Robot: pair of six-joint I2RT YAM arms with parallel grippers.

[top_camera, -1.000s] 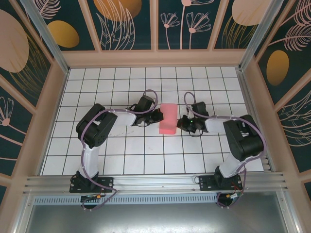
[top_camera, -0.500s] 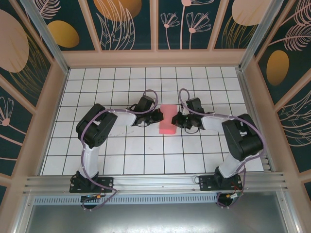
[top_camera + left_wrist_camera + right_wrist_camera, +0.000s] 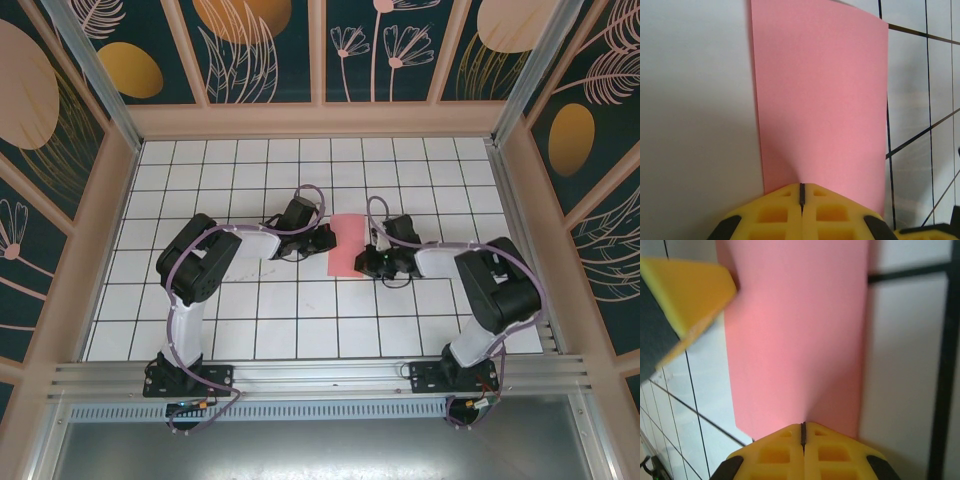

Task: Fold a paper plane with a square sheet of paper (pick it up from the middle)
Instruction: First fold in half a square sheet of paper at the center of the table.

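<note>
Left jaws and right jaws, both clenched shut, meet opposite long edges of the sheet of paper, a pink rectangle lying mid-worktop, any grasp unclear.

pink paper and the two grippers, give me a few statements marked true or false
1. The pink paper lies flat on the tiles between the two grippers. True.
2. The left gripper has its jaws wide open. False: its yellow fingers are pressed together at the paper's edge.
3. The right gripper is shut, its tips at the paper's edge. True.
4. The pink paper is a narrow pointed dart. False: it is a plain rectangle with no pointed end.
</note>
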